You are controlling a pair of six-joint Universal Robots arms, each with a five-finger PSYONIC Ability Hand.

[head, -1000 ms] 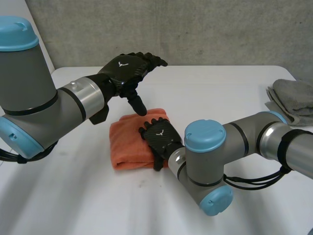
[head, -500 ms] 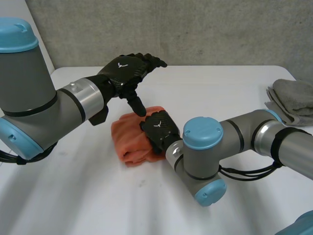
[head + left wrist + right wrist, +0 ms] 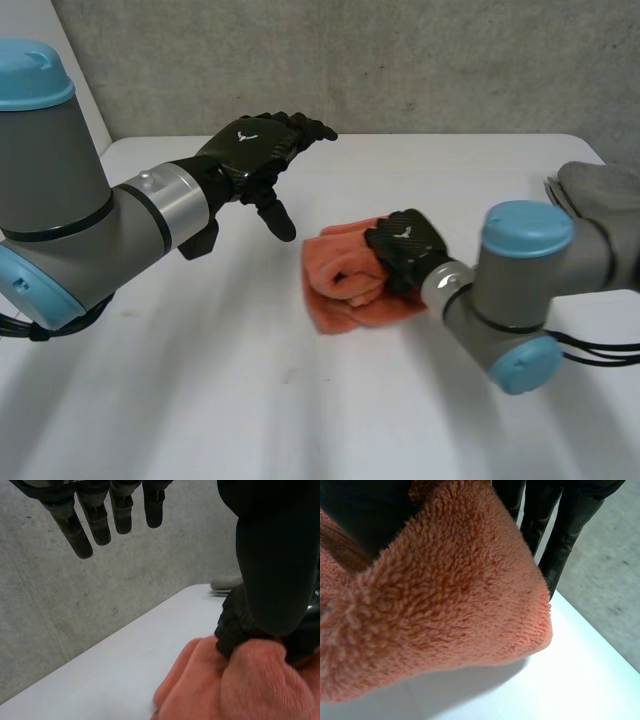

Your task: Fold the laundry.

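Observation:
An orange fluffy towel, folded into a thick bundle, lies near the middle of the white table. My right hand sits on the towel's right side, fingers curled round the bunched cloth. In the right wrist view the towel bulges between the thumb and the fingers. My left hand hovers above the table to the towel's left, fingers spread and straight, holding nothing. Past its fingers, the left wrist view has the towel with the right hand clamped on it.
A grey cloth lies at the table's right edge, also seen as the grey cloth far beyond the towel. A concrete wall stands behind the table.
My right hand has closed on the orange towel and pulled it to the right, bunching it, away from under the left hand. The left hand has stayed in place, open.

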